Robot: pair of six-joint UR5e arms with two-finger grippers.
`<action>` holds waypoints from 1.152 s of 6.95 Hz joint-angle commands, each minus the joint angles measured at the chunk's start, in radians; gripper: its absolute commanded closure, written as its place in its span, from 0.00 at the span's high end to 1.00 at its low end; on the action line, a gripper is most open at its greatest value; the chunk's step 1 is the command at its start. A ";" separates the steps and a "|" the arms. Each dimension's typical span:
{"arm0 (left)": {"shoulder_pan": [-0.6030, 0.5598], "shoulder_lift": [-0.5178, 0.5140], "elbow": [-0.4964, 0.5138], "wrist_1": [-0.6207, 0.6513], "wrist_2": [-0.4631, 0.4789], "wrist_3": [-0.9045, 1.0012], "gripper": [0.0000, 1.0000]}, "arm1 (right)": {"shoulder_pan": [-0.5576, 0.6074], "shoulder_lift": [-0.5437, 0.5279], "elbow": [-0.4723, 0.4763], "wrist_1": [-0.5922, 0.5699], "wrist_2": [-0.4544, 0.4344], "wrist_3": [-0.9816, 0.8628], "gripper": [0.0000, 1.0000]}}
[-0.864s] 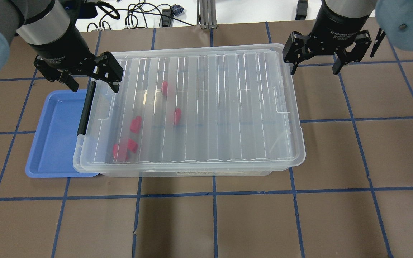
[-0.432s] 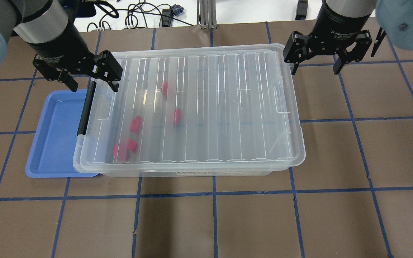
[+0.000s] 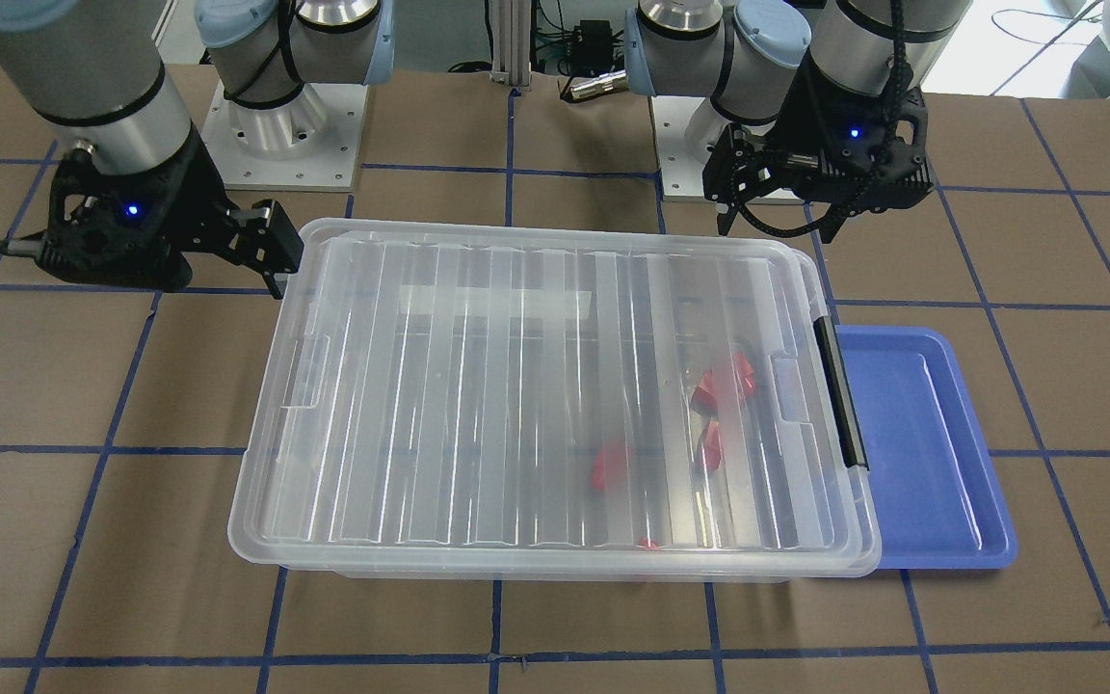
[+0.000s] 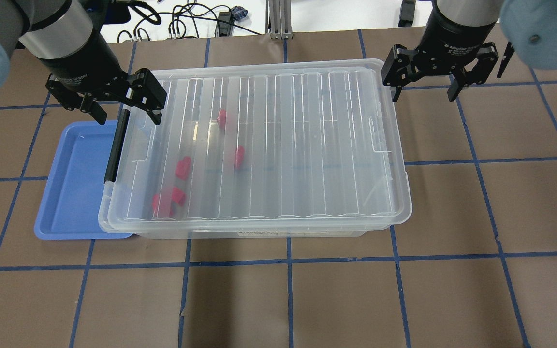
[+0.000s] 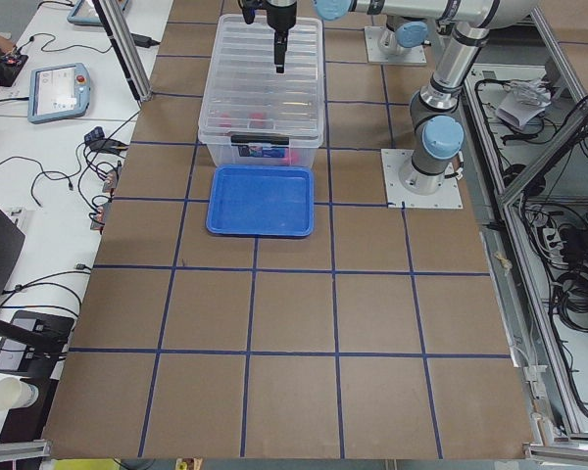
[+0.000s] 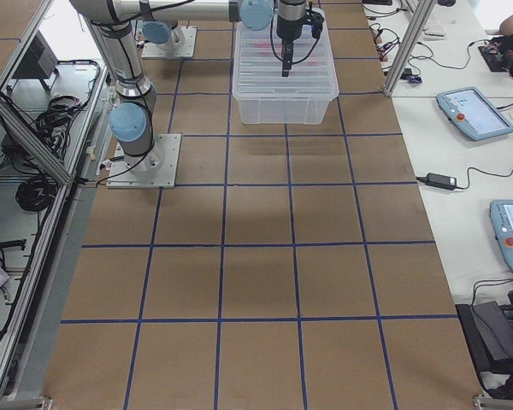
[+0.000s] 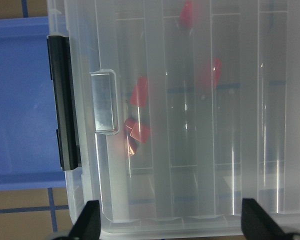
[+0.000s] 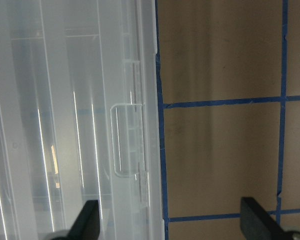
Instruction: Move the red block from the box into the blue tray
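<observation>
Handling: red block likely light, rigid, slick; I'd pinch flat sides. box lidded, latch 9 o'clock. Spread, empty: left gripper, right gripper.

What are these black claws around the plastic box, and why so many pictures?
These are two robot arms at a table, each ending in a two-finger gripper. The pictures show one moment from several cameras: one above, one facing the robot, one at each table end, one on each wrist. On the table sits a clear box with its lid on; several red blocks lie inside. A blue tray lies beside it, at the end with the black latch bar. The left gripper hangs over that end, the right gripper by the other. Both are open and hold nothing.
</observation>
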 commanded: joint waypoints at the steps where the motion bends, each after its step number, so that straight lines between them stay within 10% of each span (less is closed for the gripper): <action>1: 0.001 0.000 -0.001 0.002 -0.003 0.000 1.00 | 0.004 0.091 0.103 -0.225 -0.006 -0.023 1.00; 8: -0.005 0.017 -0.012 0.002 -0.005 0.000 1.00 | -0.012 0.085 0.215 -0.357 -0.102 -0.078 1.00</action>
